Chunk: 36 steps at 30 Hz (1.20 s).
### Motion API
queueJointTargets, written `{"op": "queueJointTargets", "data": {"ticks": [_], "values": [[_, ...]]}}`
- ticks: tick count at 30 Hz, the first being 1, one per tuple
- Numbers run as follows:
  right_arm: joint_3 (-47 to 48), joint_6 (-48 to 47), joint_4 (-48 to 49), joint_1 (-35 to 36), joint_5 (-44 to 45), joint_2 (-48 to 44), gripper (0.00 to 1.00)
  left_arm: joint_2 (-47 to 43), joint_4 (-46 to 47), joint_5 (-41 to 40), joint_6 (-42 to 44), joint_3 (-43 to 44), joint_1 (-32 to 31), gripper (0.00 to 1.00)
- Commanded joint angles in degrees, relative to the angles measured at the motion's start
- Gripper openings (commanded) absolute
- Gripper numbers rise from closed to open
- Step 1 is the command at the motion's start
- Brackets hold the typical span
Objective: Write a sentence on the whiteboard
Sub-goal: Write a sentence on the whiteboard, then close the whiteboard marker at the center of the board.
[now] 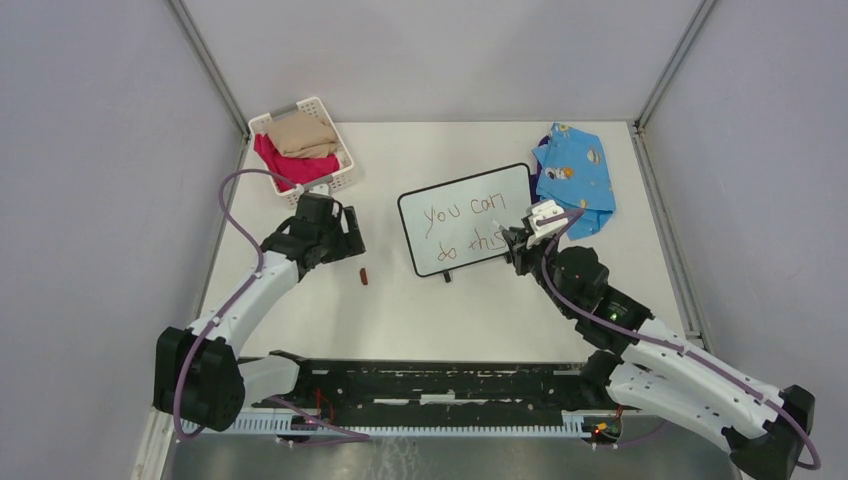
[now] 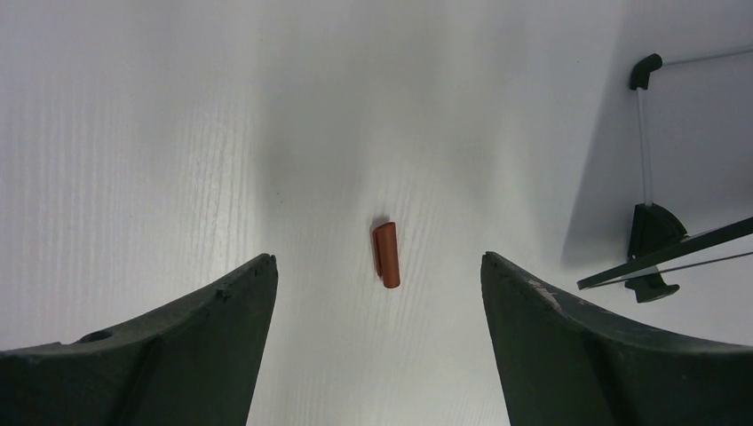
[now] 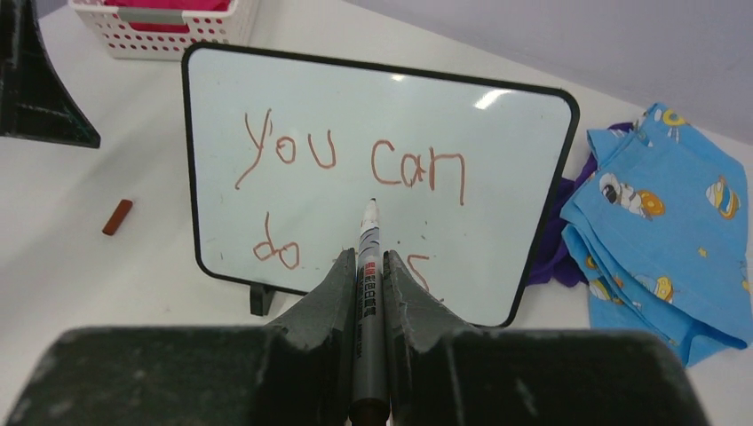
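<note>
Basically done, as I judge it: the whiteboard (image 1: 470, 190) stands propped on its small feet around the middle of the table (image 1: 420, 320), somewhat toward the far right, and it reads "you can" on the top line and "do this" on the lower line in reddish-brown ink. In the right wrist view the middle of the second line is hidden behind the pen, so I read that line from the top view. The right gripper (image 3: 368, 259) is clamped on the marker (image 3: 369, 226), with the uncapped tip pointing at the board between the two lines. I cannot tell whether the tip touches the surface. The left gripper (image 2: 377, 258) hangs with its jaws wide apart and nothing between them, near the marker cap (image 2: 386, 256). The cap lies loose on the table to the left of the board, apart from it. What is left, at a guess: maybe a closing stroke or a full stop, then lifting the pen away. The cap is off, so recapping could follow, and the left arm is well placed for that. A white basket (image 1: 340, 165) of folded clothes sits at the far left corner. A blue printed cloth (image 1: 575, 180) lies near the far right corner, just beside the board's right side.
</note>
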Motion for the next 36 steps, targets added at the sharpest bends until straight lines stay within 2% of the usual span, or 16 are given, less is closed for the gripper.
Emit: {"op": "queueJointTargets", "data": {"ticks": [1, 7, 13, 20, 28, 33, 36], "values": [[4.8, -2.7, 4.9, 1.1, 2.4, 2.0, 0.00, -0.6, 2.4, -3.7, 1.5, 0.3, -0.7, 0.89], [6.2, -5.5, 6.5, 1.4, 5.4, 4.2, 0.00, -3.2, 4.3, -3.3, -0.5, -1.2, -1.8, 0.89], [9.3, -7.3, 3.1, 1.5, 8.9, 4.8, 0.00, -1.3, 3.9, -6.7, -1.1, -1.2, -6.4, 0.89], [7.0, -4.5, -1.8, 1.8, 8.0, 0.6, 0.00, 4.2, 4.2, -2.7, -1.0, 0.0, -7.5, 0.88], [3.7, -5.7, -5.0, 2.9, 12.3, -3.1, 0.00, 5.4, 3.1, -2.8, -2.5, -0.9, -7.5, 0.88], [0.1, -4.8, -3.5, 2.9, 12.2, -5.3, 0.00, 8.9, 1.5, -1.7, -2.7, 1.2, -7.5, 0.75], [-2.0, -4.1, -2.6, 2.9, 12.1, -6.3, 0.00, 12.2, -0.8, -1.2, -3.6, 3.8, -7.5, 0.72]]}}
